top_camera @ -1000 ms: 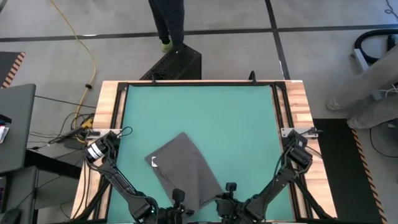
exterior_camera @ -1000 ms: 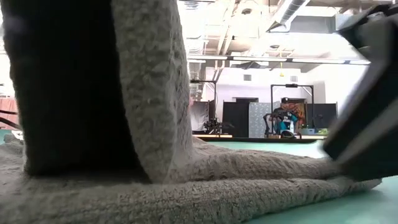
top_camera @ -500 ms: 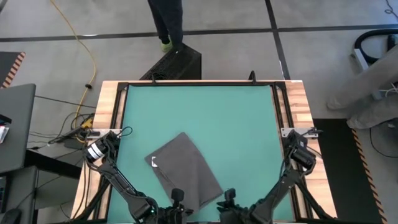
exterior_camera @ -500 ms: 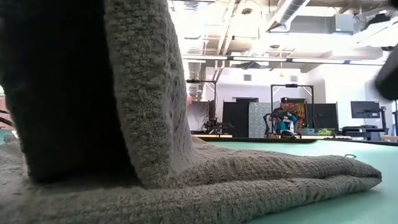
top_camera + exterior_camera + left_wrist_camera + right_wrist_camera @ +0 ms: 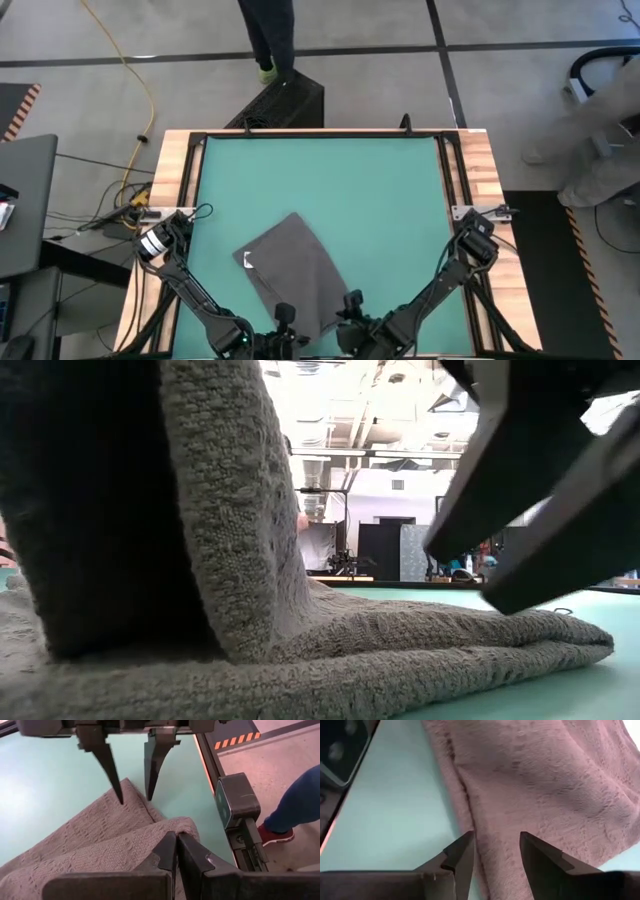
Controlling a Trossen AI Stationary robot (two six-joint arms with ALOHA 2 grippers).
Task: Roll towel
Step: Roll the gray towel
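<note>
The dark grey towel lies on the green mat, turned diagonally, with its white label at its left corner. My left gripper is at the towel's near edge and is shut on it. My right gripper is open. Its fingertips stand over the towel's near right corner, as the right wrist view and the low view show. My left gripper pinches a raised fold of the towel's near edge between its two fingers, coming from the table's near side. The held part stands up from the mat; the rest lies flat. I cannot tell whether my right gripper's fingertips touch the cloth.
The mat is bare beyond the towel toward the far edge. A wooden frame with black rails borders the mat. A person's legs stand beyond the table's far edge; a yellow cable lies on the floor.
My right gripper drew back toward the near right, then came toward the table's left over the towel's near right corner, fingers open. My left gripper has kept the raised fold in place.
</note>
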